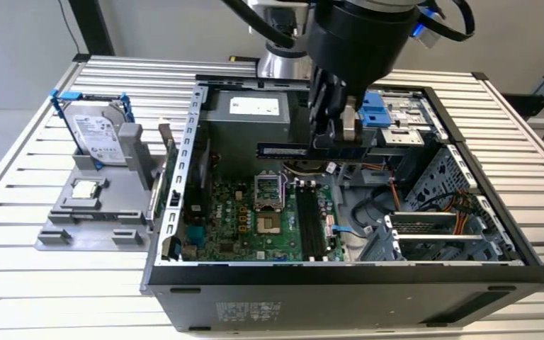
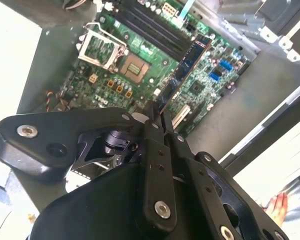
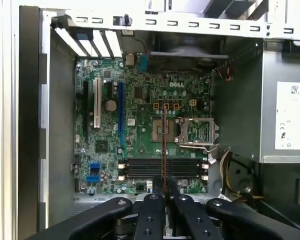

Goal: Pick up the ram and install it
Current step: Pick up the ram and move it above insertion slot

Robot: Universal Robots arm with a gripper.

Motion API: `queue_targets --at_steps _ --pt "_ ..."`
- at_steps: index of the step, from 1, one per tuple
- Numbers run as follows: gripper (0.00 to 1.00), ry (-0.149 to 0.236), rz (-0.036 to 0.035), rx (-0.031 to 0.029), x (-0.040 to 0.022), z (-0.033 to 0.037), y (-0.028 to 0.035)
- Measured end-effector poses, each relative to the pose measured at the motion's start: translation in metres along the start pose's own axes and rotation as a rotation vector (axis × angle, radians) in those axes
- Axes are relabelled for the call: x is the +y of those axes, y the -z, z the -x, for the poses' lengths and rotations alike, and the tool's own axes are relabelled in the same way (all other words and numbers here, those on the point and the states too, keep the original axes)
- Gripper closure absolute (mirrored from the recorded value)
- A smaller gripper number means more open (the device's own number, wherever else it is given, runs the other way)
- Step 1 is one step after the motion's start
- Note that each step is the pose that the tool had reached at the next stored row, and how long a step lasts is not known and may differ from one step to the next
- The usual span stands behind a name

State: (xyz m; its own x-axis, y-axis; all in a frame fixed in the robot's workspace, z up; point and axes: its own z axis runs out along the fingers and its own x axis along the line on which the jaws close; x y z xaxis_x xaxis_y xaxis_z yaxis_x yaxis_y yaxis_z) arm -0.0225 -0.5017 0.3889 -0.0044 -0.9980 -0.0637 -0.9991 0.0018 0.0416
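The ram (image 1: pixel 291 150) is clamped near its middle between the closed fingers (image 2: pixel 152 135) of the gripper (image 1: pixel 336 145). It is held in the air above the memory slots (image 1: pixel 312 219), touching none of them. It is carried on edge with its long axis about level. That axis is laid across the slots' length, not along it, and one end is pointed toward the side of the slots where the processor socket (image 3: pixel 195 131) lies. If it were lowered like this, the slots would be bridged rather than entered, and latches or contacts could be scraped. Which way the notch faces cannot be told.
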Motion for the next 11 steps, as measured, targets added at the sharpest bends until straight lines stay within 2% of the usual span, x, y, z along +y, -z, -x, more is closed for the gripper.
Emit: queue_targets --at_steps 11 --pt "1.00 0.001 0.0032 0.0000 -0.0369 0.0002 0.0015"
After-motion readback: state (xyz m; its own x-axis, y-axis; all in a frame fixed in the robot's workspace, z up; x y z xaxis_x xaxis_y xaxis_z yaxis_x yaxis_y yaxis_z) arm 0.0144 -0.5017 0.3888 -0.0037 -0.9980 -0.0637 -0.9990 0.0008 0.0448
